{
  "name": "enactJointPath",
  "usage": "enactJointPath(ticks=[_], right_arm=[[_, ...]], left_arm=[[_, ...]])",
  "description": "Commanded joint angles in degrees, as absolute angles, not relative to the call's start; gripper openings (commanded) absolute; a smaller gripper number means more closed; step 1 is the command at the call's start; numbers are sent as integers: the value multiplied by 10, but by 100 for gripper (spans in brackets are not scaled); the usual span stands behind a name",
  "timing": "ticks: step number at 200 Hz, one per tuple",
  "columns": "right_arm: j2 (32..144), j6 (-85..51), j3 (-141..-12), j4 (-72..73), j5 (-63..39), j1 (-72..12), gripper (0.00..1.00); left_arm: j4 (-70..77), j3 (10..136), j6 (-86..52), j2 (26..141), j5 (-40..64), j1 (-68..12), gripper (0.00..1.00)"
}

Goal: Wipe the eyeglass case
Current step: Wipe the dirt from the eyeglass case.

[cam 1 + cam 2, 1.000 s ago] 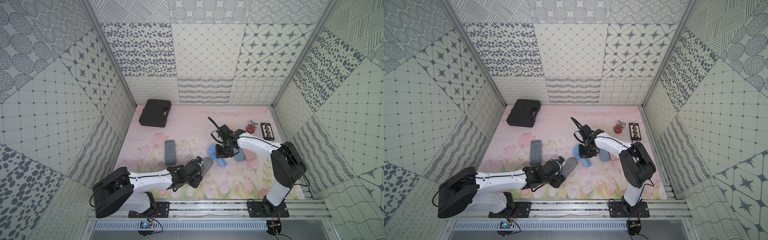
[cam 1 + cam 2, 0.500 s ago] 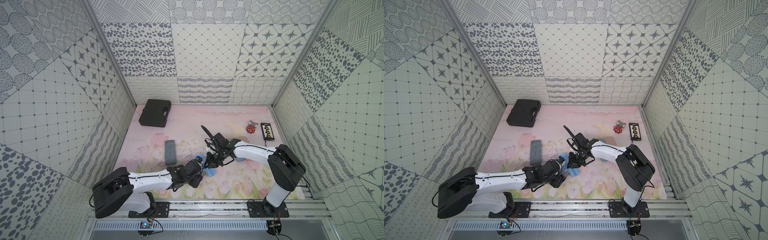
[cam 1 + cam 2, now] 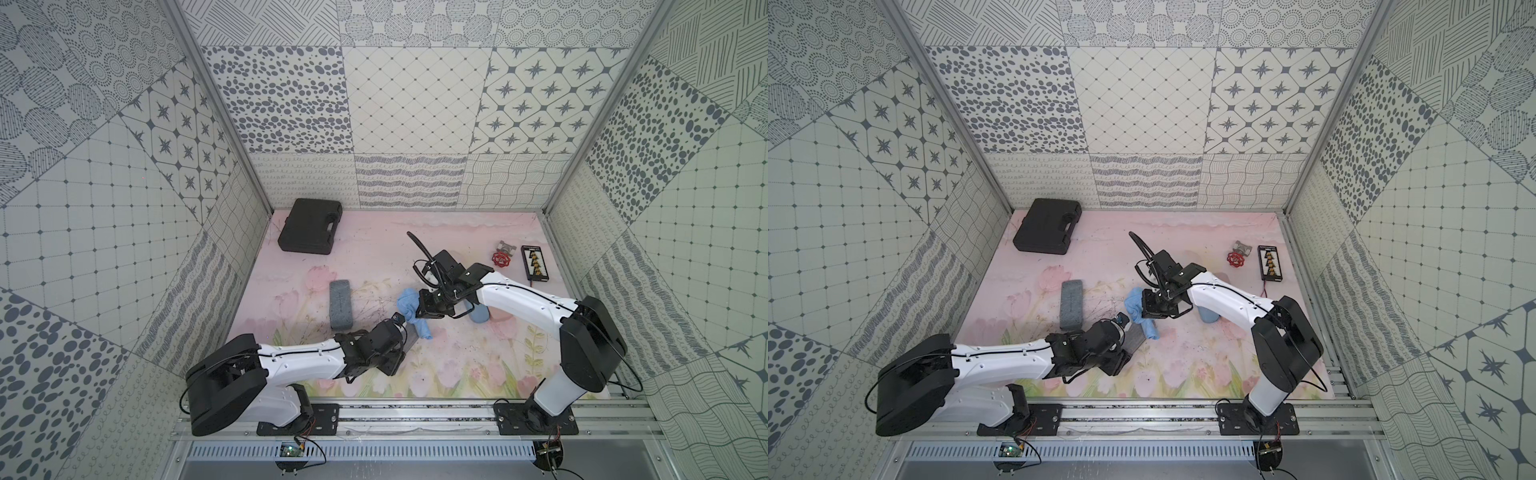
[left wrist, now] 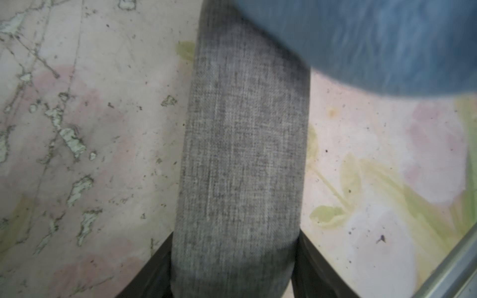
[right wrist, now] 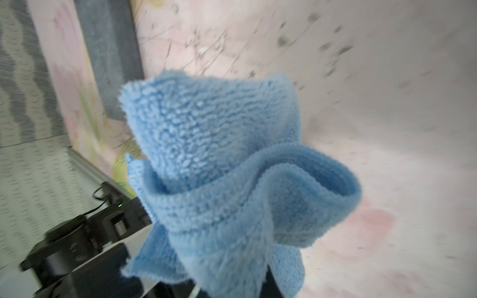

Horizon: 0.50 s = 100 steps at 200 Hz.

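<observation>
Your left gripper [image 4: 232,268] is clamped on the near end of the case [image 4: 242,154], one jaw against each long side. I cannot tell whether the case rests on the mat [image 4: 103,129] or is held just above it. In both top views, with the back wall as 12, the case sits in the lower middle of the mat. Its long axis runs from about 7 o'clock, at the gripper, up to 1 o'clock.

Your right gripper [image 3: 420,315] is closed on the bunched blue cloth [image 5: 227,165], and its arm reaches in from 3 o'clock. The cloth lies at 1 o'clock from the left gripper. In the left wrist view it covers the case's far end.

I judge the stroke should follow that long axis, from 1 toward 7 o'clock. The right arm should make it while the left only steadies.

The case looks shut, and its contents are hidden. The black box [image 3: 309,226] at 11 o'clock is shut too, and well apart. A black tray [image 3: 535,264] at 2 o'clock holds a row of small yellow pieces.
</observation>
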State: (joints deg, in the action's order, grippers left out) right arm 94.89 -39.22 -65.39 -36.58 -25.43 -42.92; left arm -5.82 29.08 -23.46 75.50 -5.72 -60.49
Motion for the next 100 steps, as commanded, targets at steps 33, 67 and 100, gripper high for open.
enactJointPath(ticks=[33,67,100], right_arm=[[1003,-343,-615,-399,-184,-328,0],[1013,-259,-738,-500,-24,-356,0],[1079,-234,-840,-504,-61,-407,0]], left_arm=[[-67,293,-224,758,-73,-608,12],[-64,296,-220,766,-76,-611,12],[-56,303,-201,780,-105,-634,12]])
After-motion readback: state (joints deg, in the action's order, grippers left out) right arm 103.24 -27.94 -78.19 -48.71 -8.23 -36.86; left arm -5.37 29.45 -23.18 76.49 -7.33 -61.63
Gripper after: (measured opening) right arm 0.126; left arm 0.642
